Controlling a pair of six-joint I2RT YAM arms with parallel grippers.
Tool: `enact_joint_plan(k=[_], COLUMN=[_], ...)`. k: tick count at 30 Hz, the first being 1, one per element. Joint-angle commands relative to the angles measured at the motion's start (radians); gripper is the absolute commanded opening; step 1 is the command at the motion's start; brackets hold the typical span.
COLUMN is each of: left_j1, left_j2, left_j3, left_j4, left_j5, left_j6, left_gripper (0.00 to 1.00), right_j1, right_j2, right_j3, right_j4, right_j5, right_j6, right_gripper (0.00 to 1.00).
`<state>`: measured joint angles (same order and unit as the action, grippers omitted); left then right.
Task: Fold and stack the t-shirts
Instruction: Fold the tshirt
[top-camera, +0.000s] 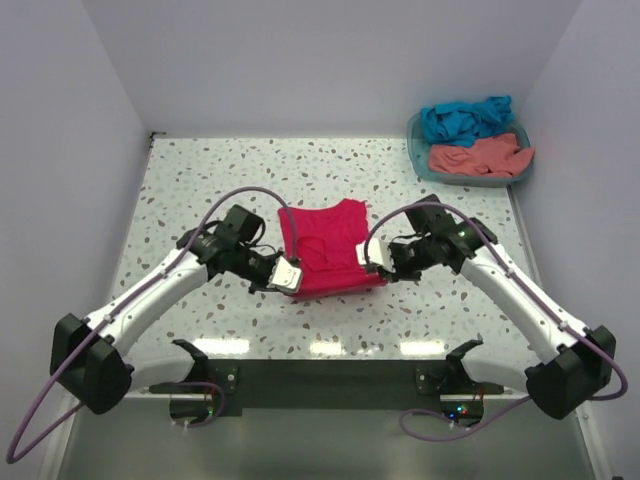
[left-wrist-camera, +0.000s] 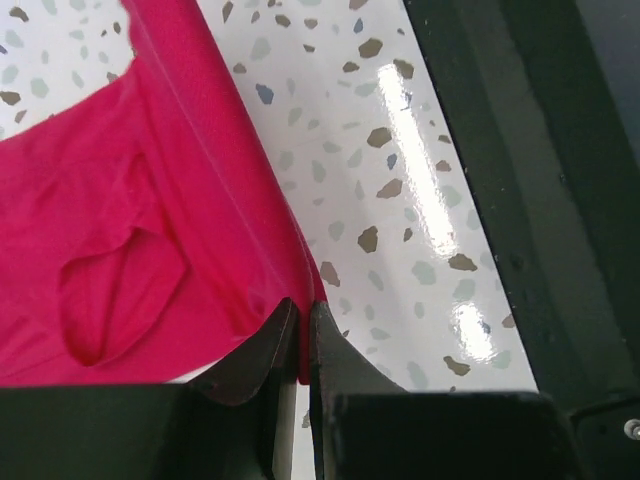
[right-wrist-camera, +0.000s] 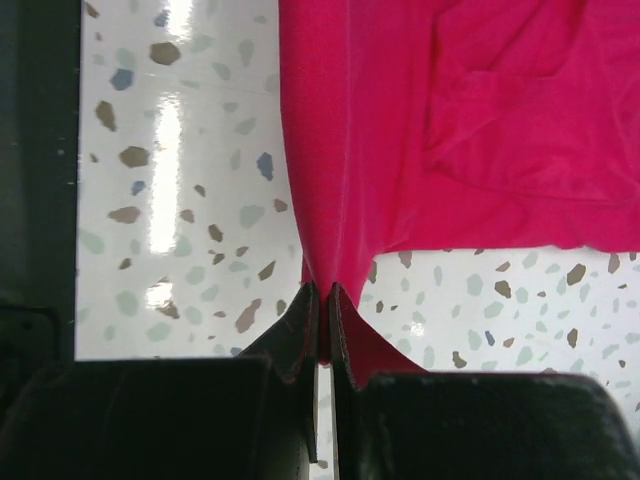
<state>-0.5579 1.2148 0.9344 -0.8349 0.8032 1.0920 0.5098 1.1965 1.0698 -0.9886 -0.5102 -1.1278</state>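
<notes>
Left gripper (top-camera: 289, 276) nipped tight on the near left corner of the crimson-pink t-shirt (top-camera: 325, 250), jaws all but meeting with a thin ridge of cloth between them. Right gripper (top-camera: 368, 254) likewise pressed together on the shirt's near right edge, cloth drawn to a point at the tips. Lies around the middle of the speckled table (top-camera: 200, 180), between the two wrists. Looks plain, soft and bright, with no print. Sits folded over itself into a compact, roughly square pad, with shallow creases and a loose pocket-like fold in the upper layer. Rises off the table along the whole near edge, stretched between the grippers, and rests only at the far part. Measures about as long as wide, so offers no clear long axis, and sits slightly askew to the table's edges. Shows a shallow dip in the far edge, perhaps the neckline; cannot tell for sure which way the neck points. Farther out, at the far right corner, stands a teal plastic basket (top-camera: 413, 140). Holds the teal-blue t-shirt (top-camera: 465, 118) crumpled at the back and the salmon-coral t-shirt (top-camera: 475, 157) bunched in front, both unfolded, well apart from the crimson one.
</notes>
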Motion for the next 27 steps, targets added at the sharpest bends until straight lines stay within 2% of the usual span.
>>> enact_joint_plan(k=[1, 5, 9, 12, 21, 27], left_j1=[0.003, 0.027, 0.162, 0.223, 0.285, 0.311], left_j2=[-0.038, 0.076, 0.234, 0.342, 0.603, 0.787], left_j3=[0.082, 0.222, 0.325, 0.405, 0.601, 0.79], left_j4=[-0.147, -0.188, -0.265, -0.267, -0.3, -0.32], left_j5=[0.053, 0.005, 0.07, 0.082, 0.076, 0.083], left_j6=[-0.055, -0.029, 0.081, 0.118, 0.212, 0.223], left_gripper=[0.0, 0.0, 0.0, 0.0, 0.0, 0.0], right_j1=[-0.007, -0.022, -0.047, -0.074, -0.131, -0.154], right_j2=[-0.014, 0.096, 0.239, 0.366, 0.727, 0.885], right_j3=[0.09, 0.191, 0.278, 0.379, 0.714, 0.881], right_j4=[-0.16, -0.2, -0.18, -0.206, -0.327, -0.361], right_j5=[-0.045, -0.028, -0.036, -0.047, -0.071, -0.068], right_j6=[0.026, -0.035, -0.072, -0.118, -0.164, -0.179], right_gripper=[0.0, 0.0, 0.0, 0.0, 0.0, 0.0])
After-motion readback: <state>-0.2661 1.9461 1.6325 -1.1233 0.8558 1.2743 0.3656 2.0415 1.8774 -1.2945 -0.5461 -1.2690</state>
